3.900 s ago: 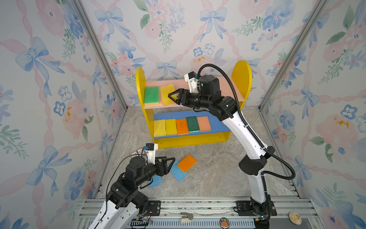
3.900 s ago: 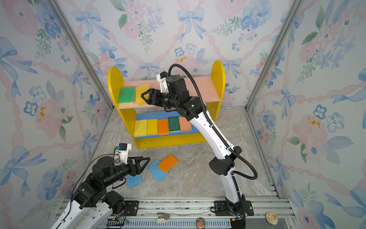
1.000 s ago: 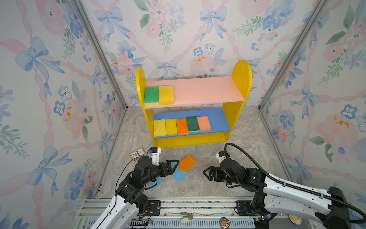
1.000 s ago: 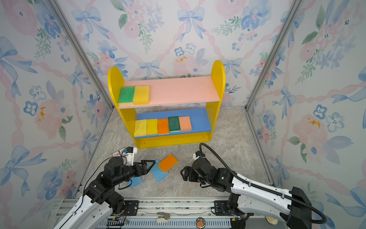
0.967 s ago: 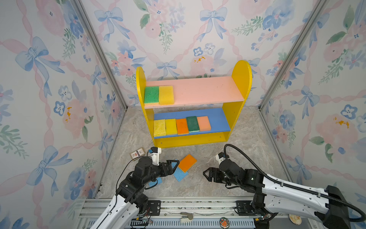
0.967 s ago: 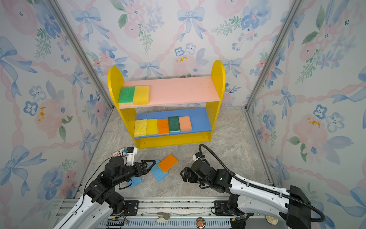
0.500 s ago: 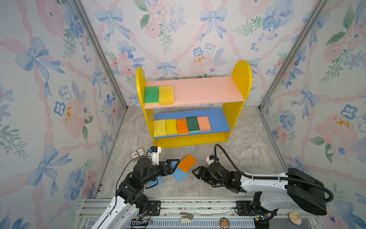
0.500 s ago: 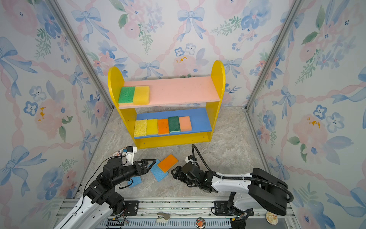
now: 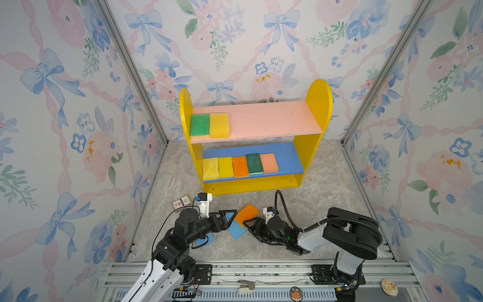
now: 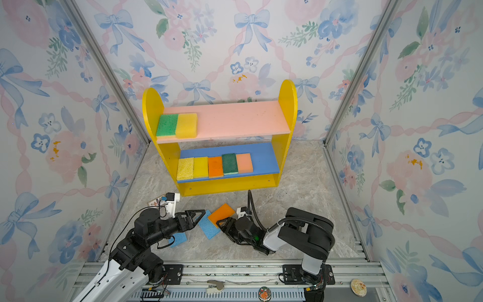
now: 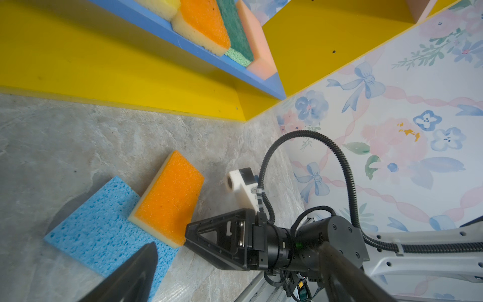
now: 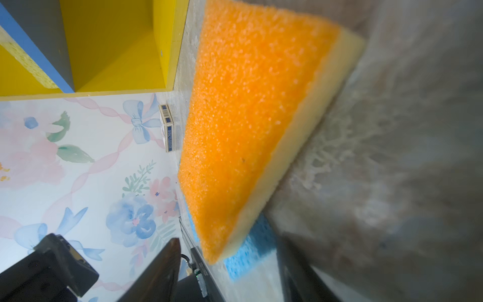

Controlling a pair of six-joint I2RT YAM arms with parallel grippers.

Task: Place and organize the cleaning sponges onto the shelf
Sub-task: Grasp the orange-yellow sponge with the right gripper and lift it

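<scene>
Sponges [image 9: 240,166] sit in neat rows on the shelf [image 9: 317,104]: two on the pink board [image 9: 261,117] and five on the blue board [image 9: 287,157]. Three more lie on the surface [image 9: 313,198] in front. An orange sponge [image 9: 247,213] leans on a blue sponge [image 9: 236,232], and a second blue sponge [image 9: 204,239] peeks out from under the left arm. The right gripper [image 9: 248,226] lies low, its fingers spread on each side of one corner of the orange sponge, not squeezing it yet as far as I can see. The left gripper [image 9: 231,218] hangs just beside, fingers spread wide and holding nothing. I think the step now is picking up the orange sponge. Next the fingers need to pinch it tight, lift it off the blue one, and carry it to the bare part of the pink board.
</scene>
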